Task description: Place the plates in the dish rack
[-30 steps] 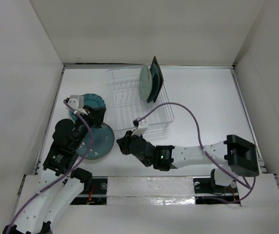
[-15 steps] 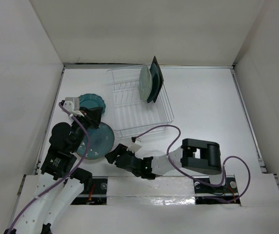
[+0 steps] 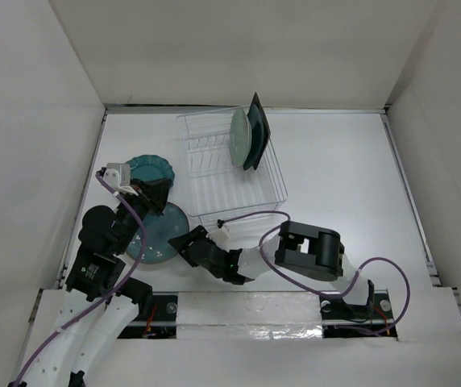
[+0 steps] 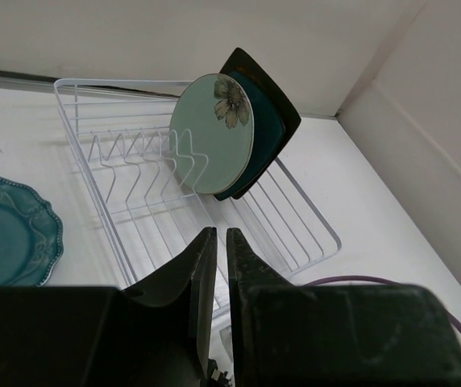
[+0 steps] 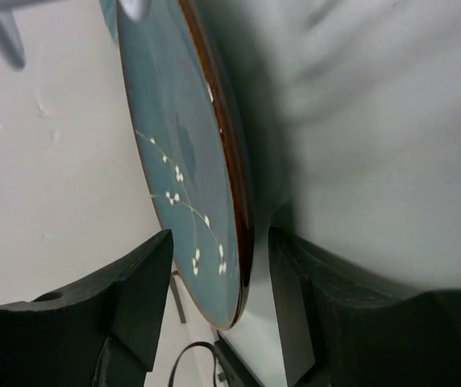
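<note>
The round grey-teal plate (image 3: 168,228) lies on the table at the front left. In the right wrist view it (image 5: 184,145) shows a white blossom sprig and a brown rim. My right gripper (image 3: 188,244) is open, its jaws either side of the plate's right rim (image 5: 221,242). My left gripper (image 3: 156,193) is shut and empty above the plate's far edge (image 4: 221,234). The small scalloped teal plate (image 3: 150,169) lies behind it. The clear dish rack (image 3: 214,173) holds the pale green floral plate (image 4: 213,133), the dark teal square plate (image 4: 264,143) and the black square plate (image 4: 272,101) upright.
White walls enclose the table on three sides. The right arm's purple cable (image 3: 247,216) loops just in front of the rack's near edge. The right arm's elbow (image 3: 311,251) is folded near the front edge.
My right arm has swung left from in front of the rack to the grey-teal plate's right rim. My left gripper has barely moved.
</note>
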{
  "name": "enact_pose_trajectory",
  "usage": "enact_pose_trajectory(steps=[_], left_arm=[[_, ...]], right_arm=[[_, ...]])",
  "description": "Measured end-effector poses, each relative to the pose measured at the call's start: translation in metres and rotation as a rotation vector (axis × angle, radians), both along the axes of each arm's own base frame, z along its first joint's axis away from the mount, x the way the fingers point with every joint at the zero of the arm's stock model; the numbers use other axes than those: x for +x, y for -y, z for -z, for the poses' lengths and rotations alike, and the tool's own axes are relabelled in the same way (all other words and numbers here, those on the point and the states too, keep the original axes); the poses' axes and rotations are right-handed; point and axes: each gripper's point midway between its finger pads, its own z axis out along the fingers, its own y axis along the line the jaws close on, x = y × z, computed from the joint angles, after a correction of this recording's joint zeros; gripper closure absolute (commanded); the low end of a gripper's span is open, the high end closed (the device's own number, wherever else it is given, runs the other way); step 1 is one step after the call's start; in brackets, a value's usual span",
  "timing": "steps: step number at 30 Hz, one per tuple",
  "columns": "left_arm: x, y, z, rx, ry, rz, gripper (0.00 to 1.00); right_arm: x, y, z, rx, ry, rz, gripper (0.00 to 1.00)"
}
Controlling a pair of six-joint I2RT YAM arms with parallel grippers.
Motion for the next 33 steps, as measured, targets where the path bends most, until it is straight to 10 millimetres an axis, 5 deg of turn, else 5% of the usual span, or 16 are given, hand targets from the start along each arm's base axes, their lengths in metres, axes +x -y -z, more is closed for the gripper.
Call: enact_pose_trajectory(steps=[13, 24, 33], left_arm=[[0.0, 0.002, 0.002, 0.001, -0.011, 0.009, 0.92], [0.002, -0.001, 0.003, 0.001, -0.011, -0.009, 0.92], [0.004, -0.005, 0.003, 0.001, -0.013, -0.036, 0.92]], right_arm=[[0.004, -0.008, 0.018, 0.05, -0.06, -0.023, 0.99], [-0.013, 0.013, 0.017, -0.005, -0.025, -0.07, 1.0], [-0.069, 0.049, -0.008, -0.261, 0.142, -0.225, 1.0]])
